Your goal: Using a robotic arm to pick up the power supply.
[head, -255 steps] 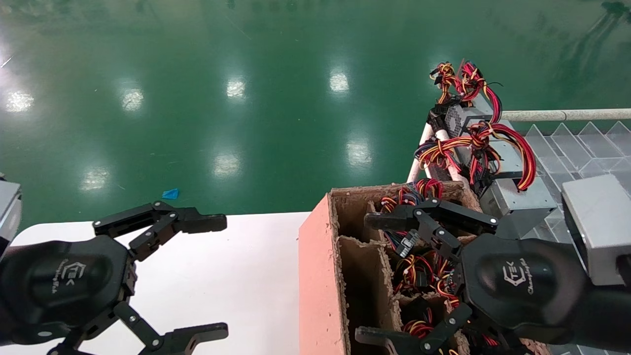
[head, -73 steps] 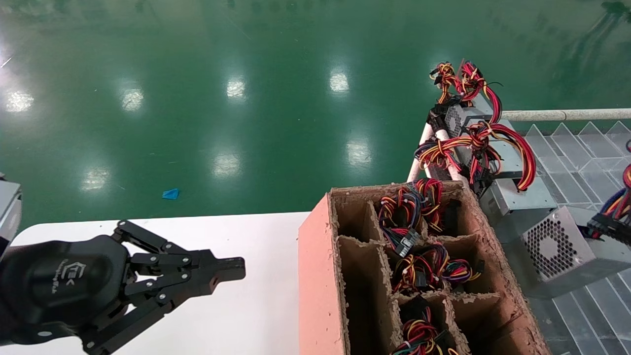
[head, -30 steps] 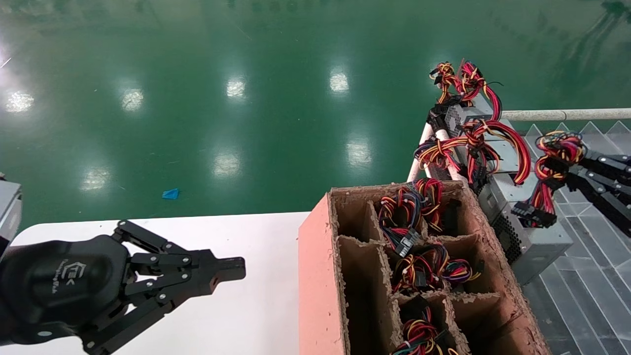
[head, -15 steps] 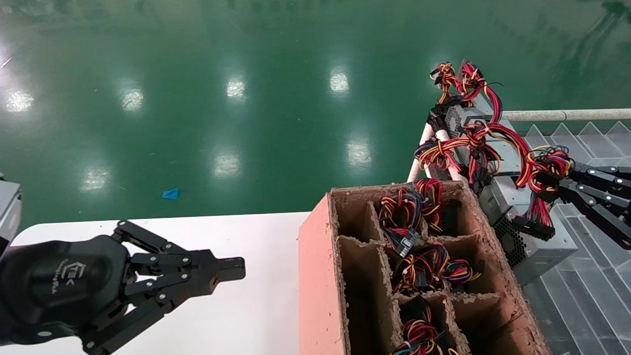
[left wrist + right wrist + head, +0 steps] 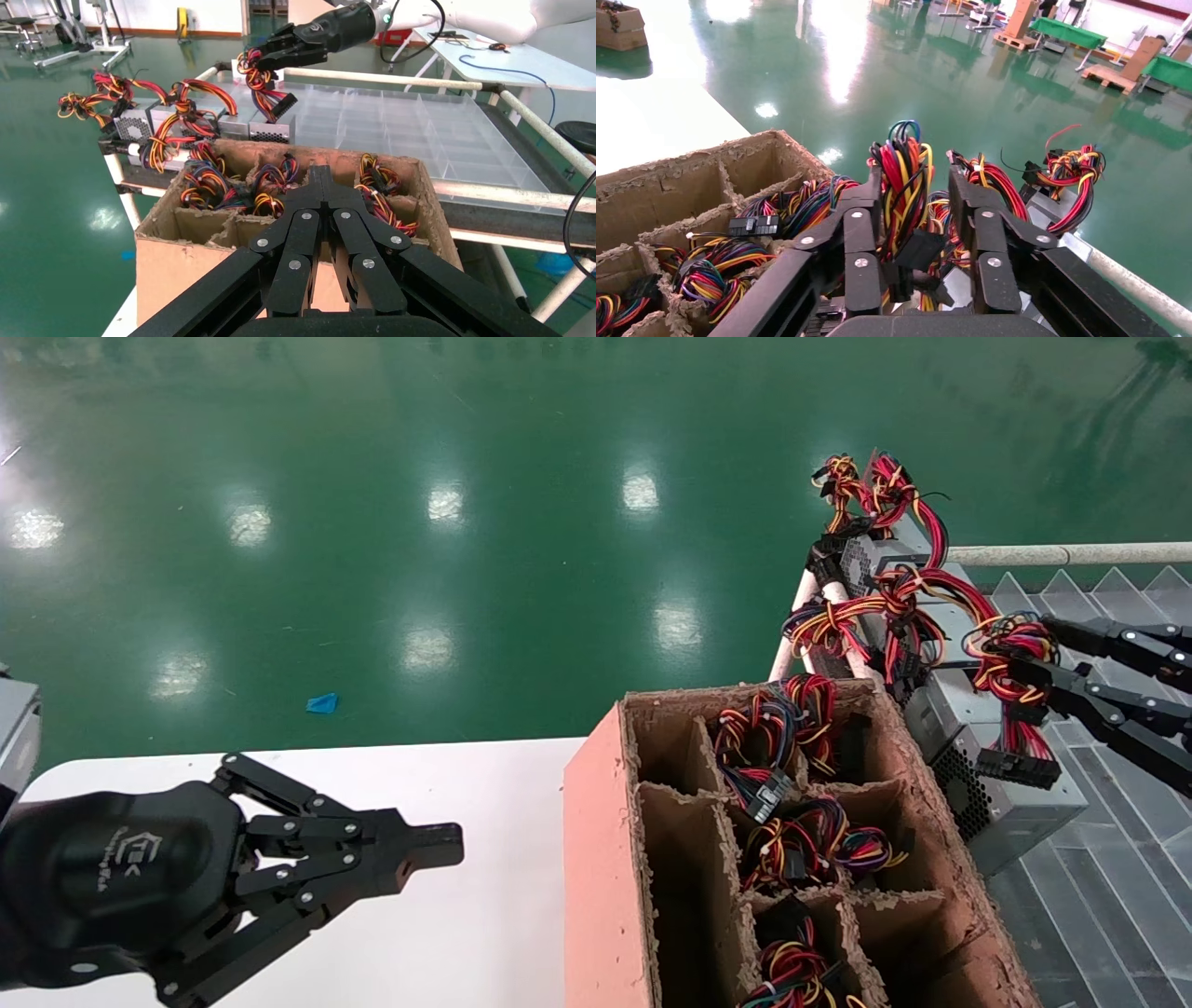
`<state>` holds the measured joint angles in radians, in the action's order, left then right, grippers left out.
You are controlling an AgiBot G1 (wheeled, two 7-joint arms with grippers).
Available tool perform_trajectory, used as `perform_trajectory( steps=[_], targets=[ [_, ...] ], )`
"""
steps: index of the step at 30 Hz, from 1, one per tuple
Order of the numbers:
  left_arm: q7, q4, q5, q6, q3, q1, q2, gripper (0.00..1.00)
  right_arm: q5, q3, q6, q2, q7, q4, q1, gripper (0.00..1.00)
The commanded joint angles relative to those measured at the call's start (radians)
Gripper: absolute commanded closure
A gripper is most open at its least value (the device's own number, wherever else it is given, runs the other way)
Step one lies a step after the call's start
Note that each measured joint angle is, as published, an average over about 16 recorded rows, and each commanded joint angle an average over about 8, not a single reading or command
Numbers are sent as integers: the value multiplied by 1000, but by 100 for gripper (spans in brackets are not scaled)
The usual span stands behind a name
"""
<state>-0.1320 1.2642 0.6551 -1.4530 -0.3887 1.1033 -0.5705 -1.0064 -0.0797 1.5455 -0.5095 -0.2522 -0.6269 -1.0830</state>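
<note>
Right now the right tool reaches in from about three o'clock in the head view, its two black linkage fingers parted a little around a bundle of red, yellow, orange and black wires. In the right wrist view the wire bundle stands up between the fingers, which sit either side of it with some gap; whether they press on it cannot be told. A black connector hangs from the bundle's lower end.

That bundle belongs to the power supply, a silver-grey metal box with a perforated mesh side, resting at roughly four o'clock from the centre of the head view, on a clear plastic divider tray. It sits just beside the far right edge of a pink-sided cardboard divider box. Further power supplies with their own wire bundles line up behind it, toward two o'clock.

The cardboard box's compartments hold more coloured wire bundles, some compartments showing only bare cardboard.

The left tool is parked at about eight o'clock over a white bench, its fingers drawn together to a narrow point, holding nothing. Beyond everything lies a glossy green floor.
</note>
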Motion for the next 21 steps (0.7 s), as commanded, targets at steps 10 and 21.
perform_trajectory(
  steps=[10, 21],
  targets=[
    [0, 0, 0, 0, 0, 0, 0, 100, 40, -13, 8, 5, 11, -56, -1, 0],
    [0, 0, 0, 0, 0, 0, 0, 100, 177, -32, 39, -6, 35, -129, 42, 0]
  ],
)
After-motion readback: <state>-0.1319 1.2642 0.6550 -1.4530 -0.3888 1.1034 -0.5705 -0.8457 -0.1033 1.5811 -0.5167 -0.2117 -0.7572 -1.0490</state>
